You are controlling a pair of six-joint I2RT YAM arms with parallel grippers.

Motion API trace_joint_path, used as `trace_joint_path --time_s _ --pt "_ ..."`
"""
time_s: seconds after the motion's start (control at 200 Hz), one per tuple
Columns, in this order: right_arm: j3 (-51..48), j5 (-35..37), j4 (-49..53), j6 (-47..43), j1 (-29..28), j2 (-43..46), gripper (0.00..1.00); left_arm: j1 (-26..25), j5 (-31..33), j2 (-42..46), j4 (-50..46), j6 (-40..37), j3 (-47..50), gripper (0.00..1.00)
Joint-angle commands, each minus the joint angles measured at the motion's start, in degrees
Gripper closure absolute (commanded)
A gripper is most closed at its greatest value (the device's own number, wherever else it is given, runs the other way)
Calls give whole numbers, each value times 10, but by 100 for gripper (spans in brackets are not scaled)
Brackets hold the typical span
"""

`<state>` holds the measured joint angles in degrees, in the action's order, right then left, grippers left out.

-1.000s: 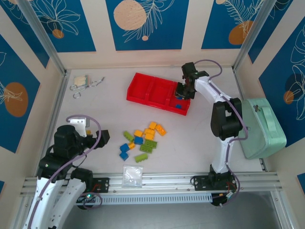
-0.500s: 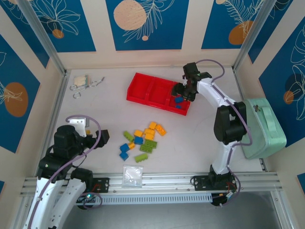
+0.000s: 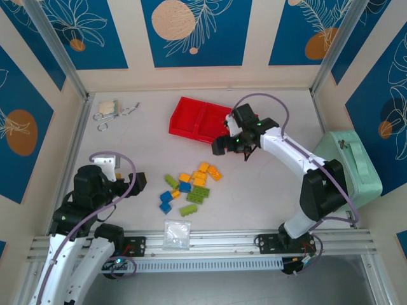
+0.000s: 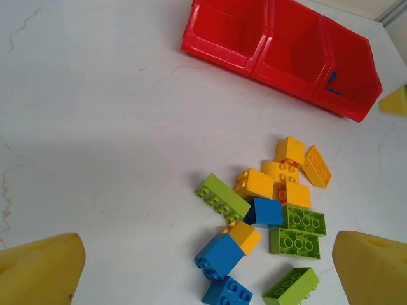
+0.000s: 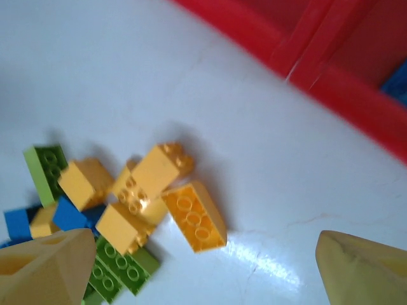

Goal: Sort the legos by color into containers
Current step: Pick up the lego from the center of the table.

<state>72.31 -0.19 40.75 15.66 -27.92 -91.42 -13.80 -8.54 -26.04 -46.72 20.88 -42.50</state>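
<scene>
While two blue pieces lie in the red tray's point(image 4: 222, 47) end compartment, the other legos point(image 4: 267, 216) sit piled on the table point(image 4: 95, 127). Left gripper point(image 4: 206, 270) and right gripper point(image 5: 203, 273) both gape empty. Sorting looks barely begun.

My left gripper point(image 4: 210, 254) hangs near left on a folded arm, jaws wide; my right gripper point(image 3: 233, 145) reaches far, jaws apart.
</scene>
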Motion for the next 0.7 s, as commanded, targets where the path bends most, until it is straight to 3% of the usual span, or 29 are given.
trace_joint_path --time_s 0.0,0.18,0.395,0.695 --pt "-14 17 5 -40 -40 -18 10 -1 -3 3 3 -6 0 1" --pt "-6 81 15 -59 -86 -73 11 -1 1 6 3 -6 1 1" --pt "11 101 18 -73 -108 -124 13 -1 6 7 1 -4 0 1" --pt "26 134 28 -89 -132 -180 29 -1 5 8 3 -5 2 1"
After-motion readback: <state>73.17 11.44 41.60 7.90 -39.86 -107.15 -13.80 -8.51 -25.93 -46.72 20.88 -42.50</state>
